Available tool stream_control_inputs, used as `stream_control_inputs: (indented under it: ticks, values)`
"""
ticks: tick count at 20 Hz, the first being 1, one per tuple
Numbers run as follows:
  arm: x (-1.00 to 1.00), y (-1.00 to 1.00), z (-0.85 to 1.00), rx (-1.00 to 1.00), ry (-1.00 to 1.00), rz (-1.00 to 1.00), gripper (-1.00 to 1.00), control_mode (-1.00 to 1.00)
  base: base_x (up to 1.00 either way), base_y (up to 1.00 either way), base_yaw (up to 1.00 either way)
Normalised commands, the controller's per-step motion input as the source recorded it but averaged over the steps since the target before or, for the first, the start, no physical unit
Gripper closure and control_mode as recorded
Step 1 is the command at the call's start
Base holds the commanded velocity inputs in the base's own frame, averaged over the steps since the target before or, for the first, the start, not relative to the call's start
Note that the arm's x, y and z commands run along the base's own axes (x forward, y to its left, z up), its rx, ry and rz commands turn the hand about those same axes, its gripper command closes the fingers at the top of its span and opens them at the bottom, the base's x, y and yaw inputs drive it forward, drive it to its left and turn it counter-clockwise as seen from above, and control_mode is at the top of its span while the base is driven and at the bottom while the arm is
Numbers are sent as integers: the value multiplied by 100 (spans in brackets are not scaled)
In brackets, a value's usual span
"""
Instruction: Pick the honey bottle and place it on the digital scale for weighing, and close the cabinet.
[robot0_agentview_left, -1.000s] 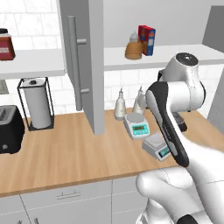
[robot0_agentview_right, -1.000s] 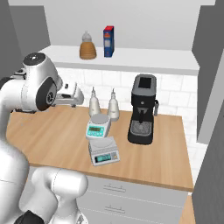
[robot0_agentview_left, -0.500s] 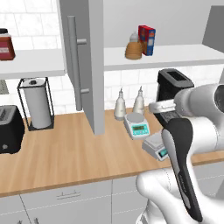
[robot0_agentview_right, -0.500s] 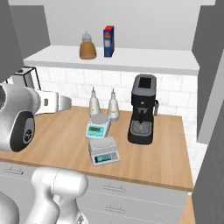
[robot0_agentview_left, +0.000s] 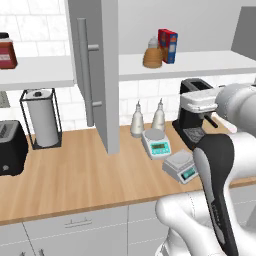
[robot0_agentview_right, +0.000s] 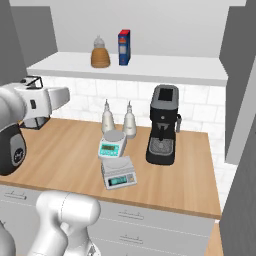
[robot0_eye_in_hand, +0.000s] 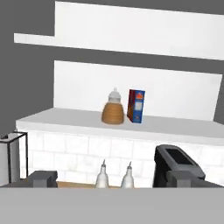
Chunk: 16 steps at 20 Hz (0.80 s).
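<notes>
Left base view: honey bottle (robot0_agentview_left: 152, 54) on the shelf (robot0_agentview_left: 200, 63), beside the red-and-blue box (robot0_agentview_left: 168, 45); cabinet (robot0_agentview_left: 95, 70) door open.
Right base view: digital scale (robot0_agentview_right: 118, 172) on the counter (robot0_agentview_right: 65, 160), below the shelf.
Hand view: my gripper (robot0_eye_in_hand: 112, 179) is spread wide, holding nothing, below the shelf.

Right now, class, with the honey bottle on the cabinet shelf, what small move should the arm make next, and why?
Probably raise the open gripper up and forward toward the honey bottle. The bottle stands upright on the shelf beside the red-and-blue box, ungrasped, and in the hand view it sits above the finger tips, with the digital scale bare below.
</notes>
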Motion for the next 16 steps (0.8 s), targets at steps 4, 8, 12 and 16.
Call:
stream_control_inputs:
  ticks: [4, 8, 12, 16]
  values:
    - [-19, 0, 94, 0, -21, 0, -100, -100, 0, 0, 0]
    - [-1, 0, 46, 2, -1, 0, -100, -100, 0, 0, 0]
    - [3, 0, 29, 3, 11, 0, -100, -100, 0, 0, 0]
    - [31, 0, 8, 0, 21, 0, -100, -100, 0, 0, 0]
